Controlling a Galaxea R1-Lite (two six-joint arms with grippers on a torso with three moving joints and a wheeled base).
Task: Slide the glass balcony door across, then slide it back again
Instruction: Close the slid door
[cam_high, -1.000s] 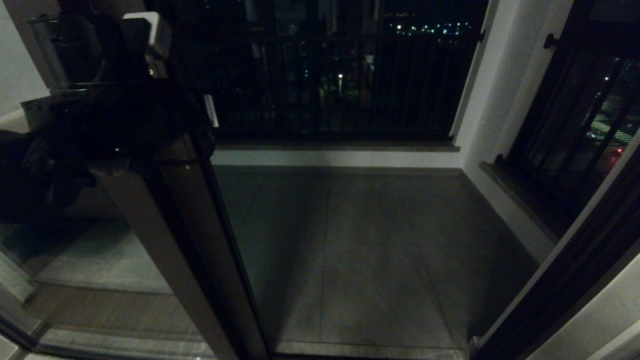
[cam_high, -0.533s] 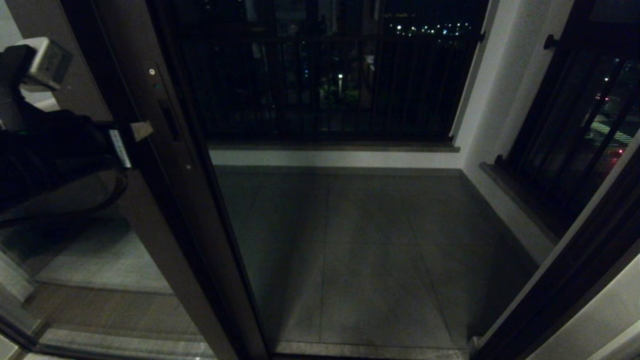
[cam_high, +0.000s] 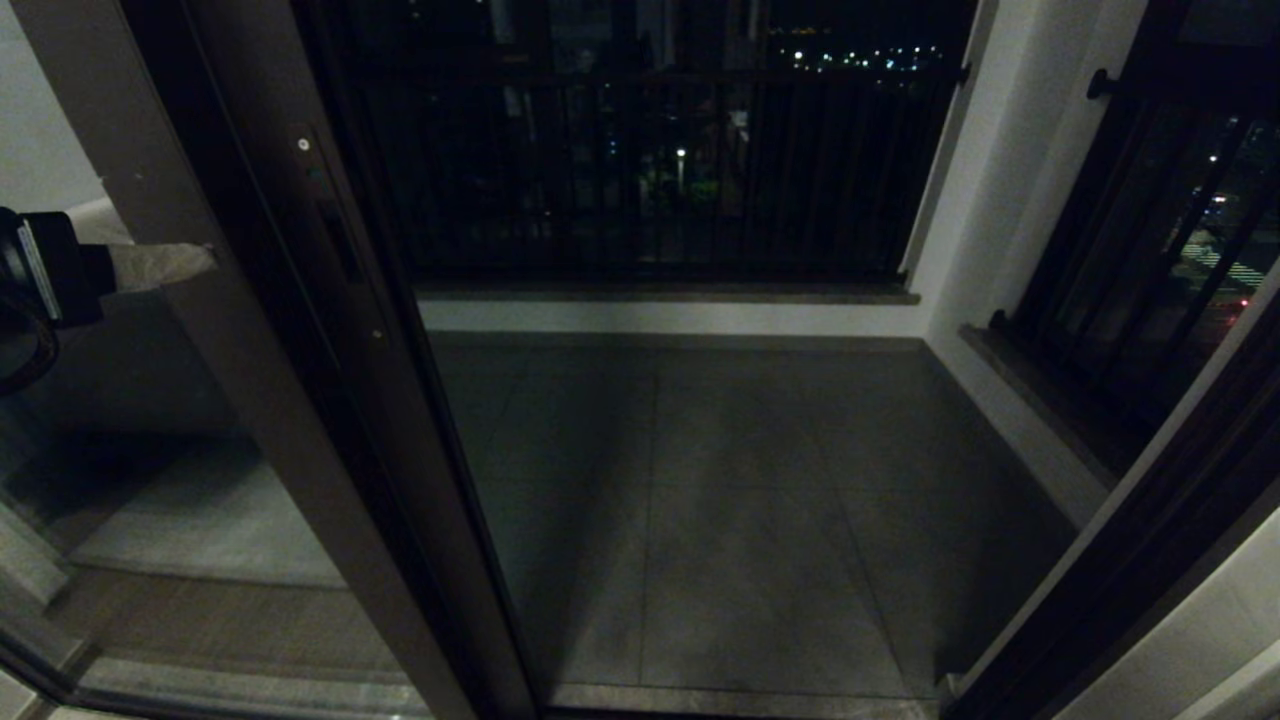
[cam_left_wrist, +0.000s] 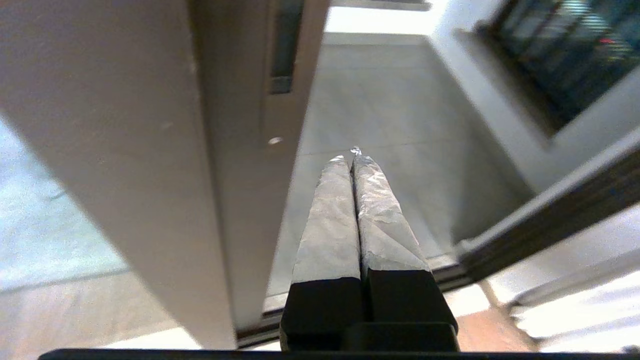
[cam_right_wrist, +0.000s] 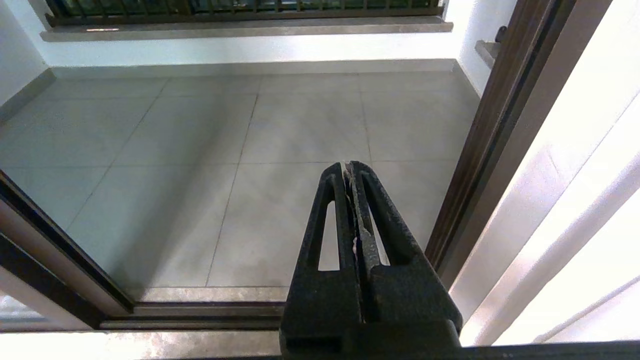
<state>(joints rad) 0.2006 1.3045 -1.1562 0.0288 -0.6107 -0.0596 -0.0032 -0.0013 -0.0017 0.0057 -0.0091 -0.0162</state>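
Note:
The glass balcony door (cam_high: 270, 400) stands at the left of the doorway, its dark brown upright edge slanting down the head view. On that edge are a narrow slot handle (cam_high: 337, 240) and a small round lock (cam_high: 303, 145). My left gripper (cam_high: 205, 258) is at the far left, shut and empty, its taped fingers (cam_high: 150, 266) level with the handle but to the left of the door's edge and apart from it. In the left wrist view the shut gripper (cam_left_wrist: 354, 154) points past the door's edge (cam_left_wrist: 235, 165) and its slot handle (cam_left_wrist: 285, 45). My right gripper (cam_right_wrist: 348, 166) hangs shut over the threshold.
Past the open doorway lies the tiled balcony floor (cam_high: 720, 480), with a black railing (cam_high: 650, 180) behind it. The dark door jamb (cam_high: 1130, 560) stands at the right and a barred side window (cam_high: 1150, 260) beyond it. The floor track (cam_right_wrist: 200, 310) crosses the threshold.
My left arm has drawn back from in front of the door's edge, leftward, uncovering the handle and lock. The door itself has stayed where it was.

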